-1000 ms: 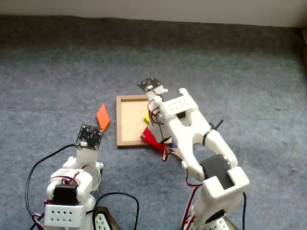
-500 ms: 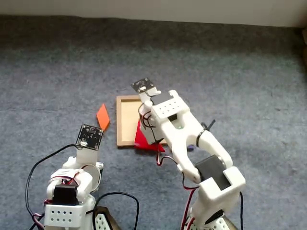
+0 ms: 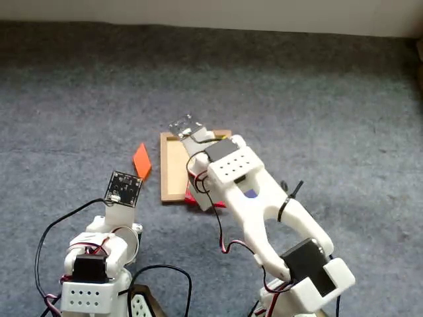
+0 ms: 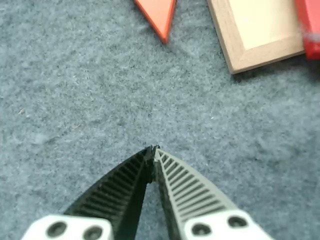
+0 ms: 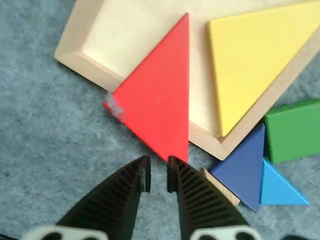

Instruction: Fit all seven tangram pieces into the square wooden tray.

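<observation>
No letters, numbers, labels, brands or signs could be read anywhere. The wooden tray (image 5: pixel 86 64) and the tangram pieces (image 5: pixel 245 65) were plain and unmarked, and the dark circuit board (image 3: pixel 124 187) on the left arm's wrist showed nothing legible.

Six coloured tangram pieces (image 5: pixel 160 110), one tray (image 3: pixel 165 170), two arms (image 3: pixel 264 211).

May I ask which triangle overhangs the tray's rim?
The red triangle straddles the tray rim; the yellow triangle lies inside, the dark blue triangle and light blue triangle outside.
</observation>
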Action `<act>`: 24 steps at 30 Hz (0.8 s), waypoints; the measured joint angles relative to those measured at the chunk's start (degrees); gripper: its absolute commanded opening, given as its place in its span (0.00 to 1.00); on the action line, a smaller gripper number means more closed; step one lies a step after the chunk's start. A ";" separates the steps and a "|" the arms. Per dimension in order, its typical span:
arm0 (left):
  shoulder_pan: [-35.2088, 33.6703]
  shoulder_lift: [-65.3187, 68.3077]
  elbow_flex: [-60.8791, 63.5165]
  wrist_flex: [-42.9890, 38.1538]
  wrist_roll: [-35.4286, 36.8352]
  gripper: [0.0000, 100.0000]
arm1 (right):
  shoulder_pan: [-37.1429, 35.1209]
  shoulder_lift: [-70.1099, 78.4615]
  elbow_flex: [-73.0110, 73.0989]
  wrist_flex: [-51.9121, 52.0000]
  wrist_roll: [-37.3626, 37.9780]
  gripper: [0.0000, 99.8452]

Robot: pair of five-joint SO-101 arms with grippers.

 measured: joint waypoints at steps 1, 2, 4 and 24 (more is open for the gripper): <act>0.00 0.00 0.00 0.00 0.00 0.03 | -0.62 0.00 0.00 0.00 0.62 0.22; 0.00 0.00 0.00 0.00 0.00 0.03 | -1.23 0.00 0.00 0.00 1.23 0.22; 0.00 0.00 0.00 0.00 0.00 0.03 | -2.29 0.00 0.00 0.00 2.64 0.22; 0.00 0.00 0.00 0.00 0.00 0.03 | -5.36 7.21 -0.18 -6.95 12.57 0.22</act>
